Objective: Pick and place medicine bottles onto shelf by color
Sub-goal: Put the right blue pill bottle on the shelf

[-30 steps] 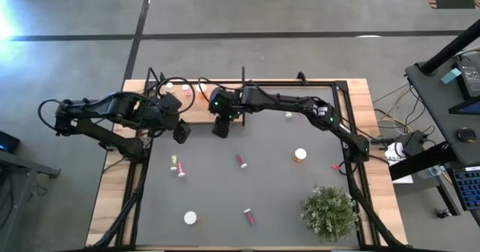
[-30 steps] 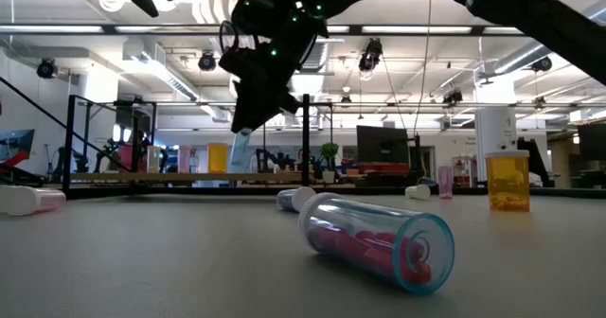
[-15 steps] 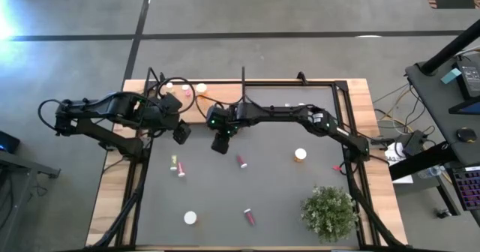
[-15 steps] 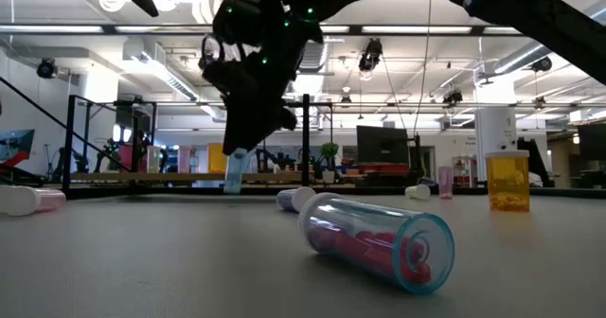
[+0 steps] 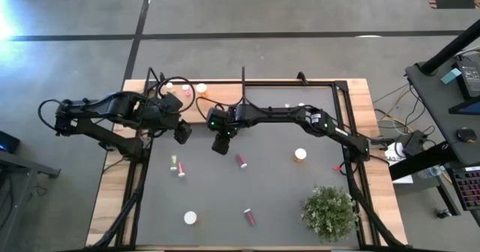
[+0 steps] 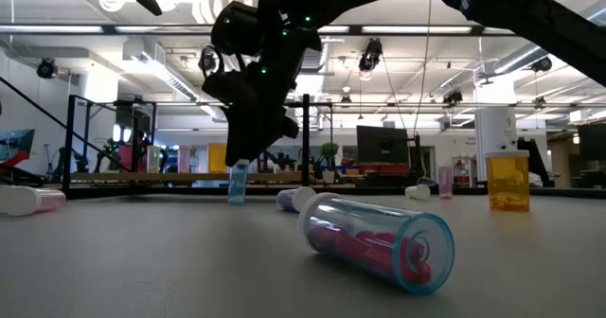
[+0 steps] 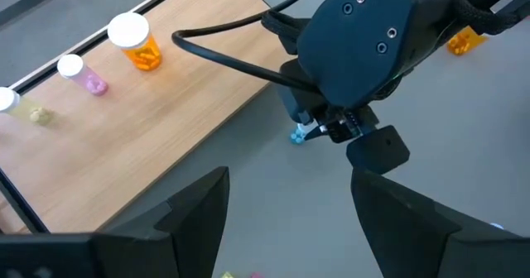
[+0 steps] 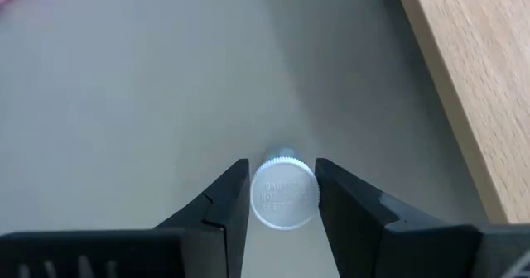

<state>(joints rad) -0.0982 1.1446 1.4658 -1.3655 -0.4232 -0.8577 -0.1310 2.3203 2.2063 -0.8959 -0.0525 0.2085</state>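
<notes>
Right wrist view: a small blue bottle [image 8: 284,193] with a white cap is seen from above, standing between the two fingers [image 8: 217,210] of the right gripper [image 8: 281,197], which are closed against its cap. The bottle is held upright on the grey tabletop [image 8: 124,88], just beside the long edge of the shelf [image 8: 464,71] and not on it. In the low view the same bottle [image 6: 237,182] appears to have its base on or just above the table, directly under the right gripper [image 6: 248,152]; real contact with the surface cannot be told. The upright, top-down grip is judged to suit setting the bottle on its base. On the shelf [image 7: 157,137], three bottles are seen in a row along the far edge: an orange one [image 7: 136,44], a pink one [image 7: 81,72] and a yellowish one [image 7: 23,107], presumably ordered by colour. The left gripper [image 5: 181,133] is held above the table close to the shelf's near edge, jaws spread and empty, apparently waiting clear of the right arm. Away from the shelf, more bottles are scattered toward the table's middle and front, including a pink one lying on its side [image 6: 377,240] and an orange one standing [image 6: 507,179]. A bushy plant [image 5: 329,212] sits at the corner farthest from the shelf.
</notes>
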